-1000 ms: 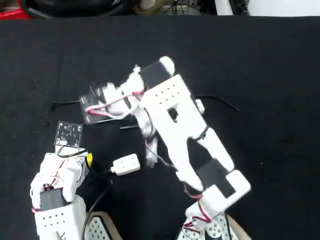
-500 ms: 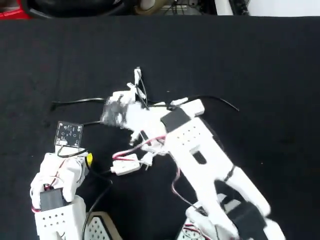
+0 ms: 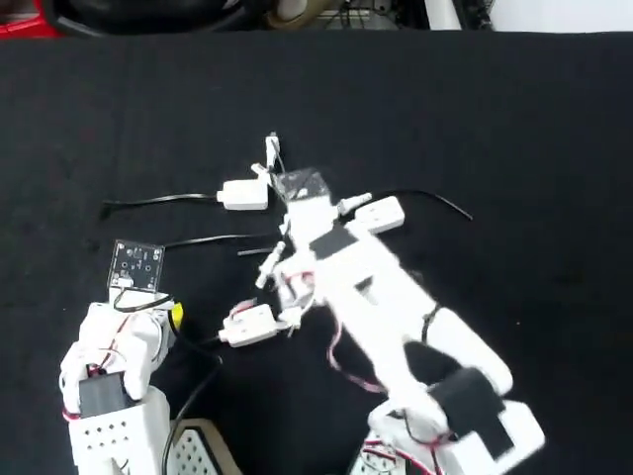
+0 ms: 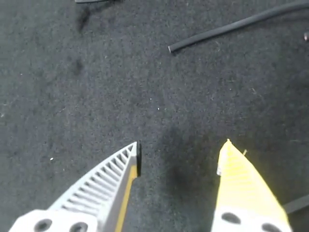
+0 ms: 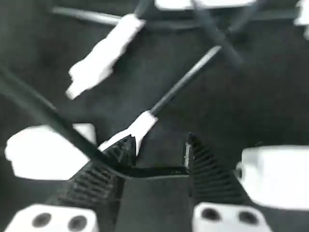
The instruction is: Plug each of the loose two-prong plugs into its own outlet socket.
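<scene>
Swung rightward, the right tool (image 5: 157, 142) hangs released, a white plug (image 5: 139, 127) just ahead.

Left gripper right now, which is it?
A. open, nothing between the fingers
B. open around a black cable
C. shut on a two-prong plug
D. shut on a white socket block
A: in the left wrist view the left gripper has its fingers spread over bare black mat, and the black cable lies well clear of them.
</scene>
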Controlling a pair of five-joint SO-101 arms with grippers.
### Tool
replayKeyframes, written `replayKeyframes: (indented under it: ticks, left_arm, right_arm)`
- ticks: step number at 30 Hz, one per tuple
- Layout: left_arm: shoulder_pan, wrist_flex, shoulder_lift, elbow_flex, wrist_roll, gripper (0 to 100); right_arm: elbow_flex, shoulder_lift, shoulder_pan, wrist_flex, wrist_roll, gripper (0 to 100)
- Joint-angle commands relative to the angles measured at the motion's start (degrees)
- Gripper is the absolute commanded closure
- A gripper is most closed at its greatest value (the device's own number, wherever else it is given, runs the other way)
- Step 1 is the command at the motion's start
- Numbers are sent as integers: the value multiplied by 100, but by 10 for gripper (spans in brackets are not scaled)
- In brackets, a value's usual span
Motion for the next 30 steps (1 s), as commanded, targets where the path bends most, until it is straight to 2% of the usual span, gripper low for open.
replayKeyframes:
  ticks: [1, 3, 7, 11, 14, 19, 23, 26, 30]
  left_arm:
    - [-4, -97, -53, 31, -70, 733]
    - [-4, -97, -53, 31, -70, 733]
    - [-4, -97, -53, 31, -70, 733]
    - [-4, -97, -53, 31, -70, 733]
    - [-4, -97, -53, 31, -70, 733]
    - [-4, -97, -53, 31, -70, 733]
    - [-4, -97, -53, 31, -70, 733]
    - [-4, -97, -53, 31, -70, 733]
    - [-4, -97, -53, 40, -70, 733]
  right_arm:
    - [-1174, 198, 571, 440, 2400, 842]
    - [-2000, 374, 870, 738, 3692, 846]
    - [-3407, 892, 1495, 1064, 3640, 845]
    - [-4092, 1367, 1785, 1538, 4589, 842]
    - [-4382, 1358, 1741, 2277, 4642, 807]
    - [-4215, 655, 1240, 3200, 3165, 818]
    - [-2870, 4, 413, 3182, 1749, 820]
    - [-1508, -268, -97, 2224, 580, 819]
    - [171, -347, -448, -44, -1284, 819]
